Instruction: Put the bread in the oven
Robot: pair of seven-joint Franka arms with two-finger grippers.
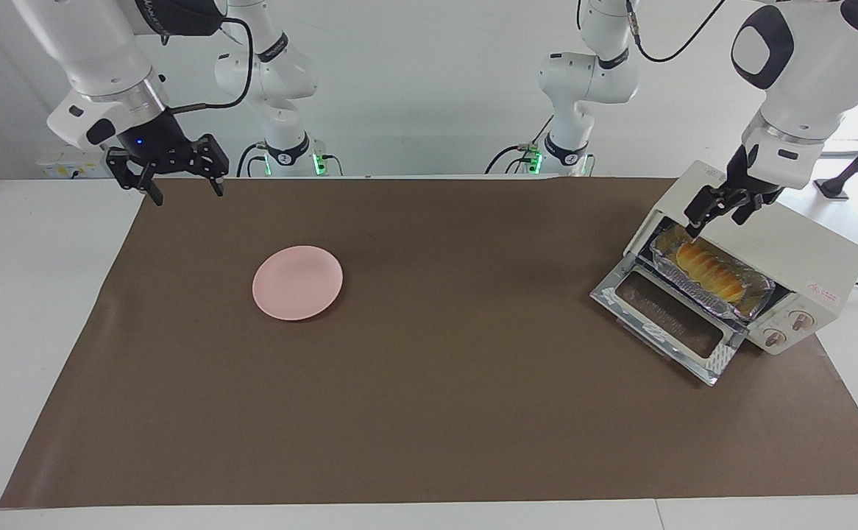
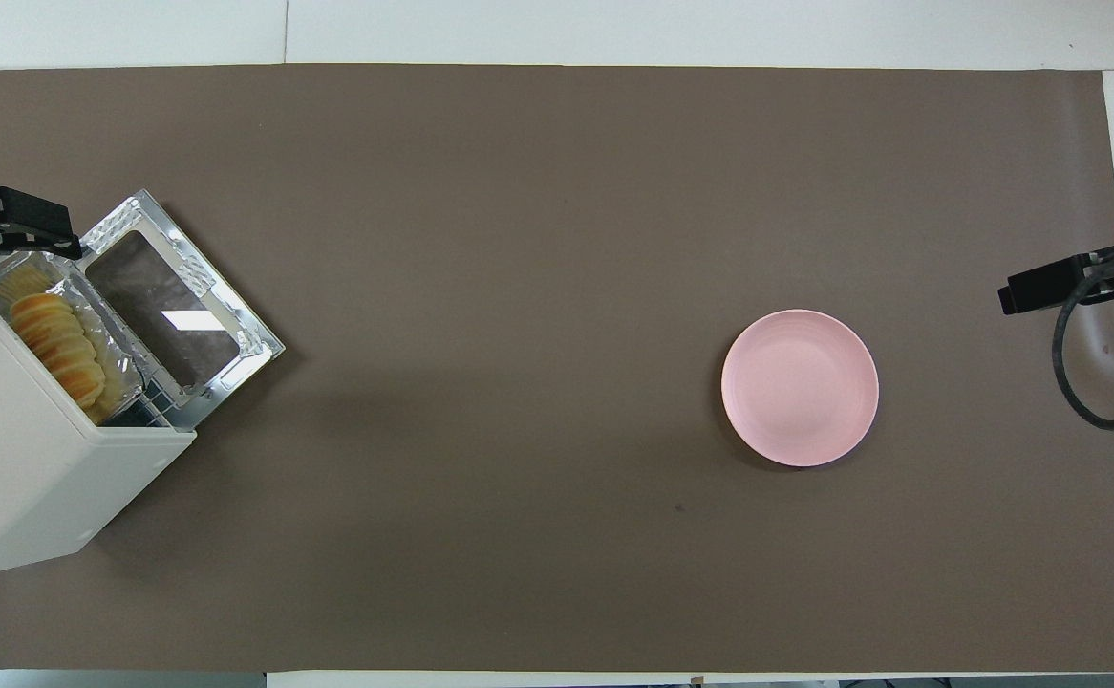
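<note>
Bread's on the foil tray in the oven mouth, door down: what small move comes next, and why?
Probably the left gripper, open above the foil tray, moves out over the oven mouth: the bread sits inside the oven, so its door can close. The right gripper waits.

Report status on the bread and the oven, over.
Left gripper open, over the oven mouth. Right gripper open, waiting, holding nothing. Ridged yellow-orange bread loaf in crinkled foil tray inside cream-white toaster oven; door down. Nothing in the way.
</note>
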